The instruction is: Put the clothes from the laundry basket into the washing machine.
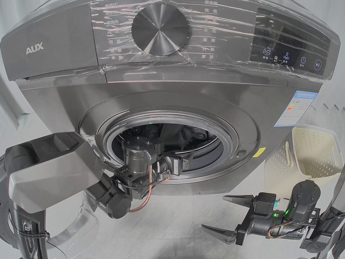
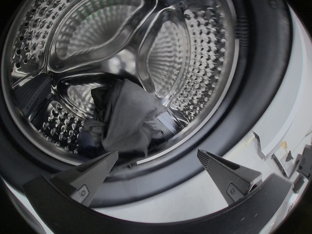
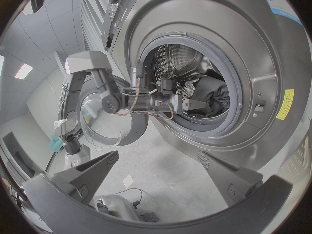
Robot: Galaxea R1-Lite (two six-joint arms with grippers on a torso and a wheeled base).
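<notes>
The washing machine's (image 1: 179, 90) open door (image 1: 81, 222), a clear curved bowl in a grey ring, hangs at 8 o'clock from the drum mouth in the head view. It is cut off by the frame edge and partly hidden behind the left arm.

The left gripper (image 2: 157, 155) reaches into the middle of the mouth. Its dark, wedge-shaped fingers are spread wide and hold nothing. From the head its fingertips are hard to make out against the dark opening.

Beyond those tips the clothes (image 2: 126, 117) lie heaped low in the drum (image 2: 201, 59). They form a crumpled grey and black bundle, and its underside is lost in shadow. The drum is polished steel, dimpled and perforated, with raised paddles. A thick, dark rubber seal (image 2: 260, 82) rings the mouth. There is open room all around the heap.

Above, at 12 o'clock, a brushed metal dial (image 1: 160, 28) sits under wrinkled plastic film.

The right gripper (image 1: 214, 213) hangs at 5 o'clock from the mouth, well apart from the machine, over the pale floor (image 1: 172, 216). Its two pointed fingers are parted and hold nothing.

The laundry basket (image 1: 316, 151) stands just beside the machine's corner at 4 o'clock. It is cream plastic with perforated walls and a rounded rim. Its lower part is hidden by the right arm, so its bottom cannot be seen.
</notes>
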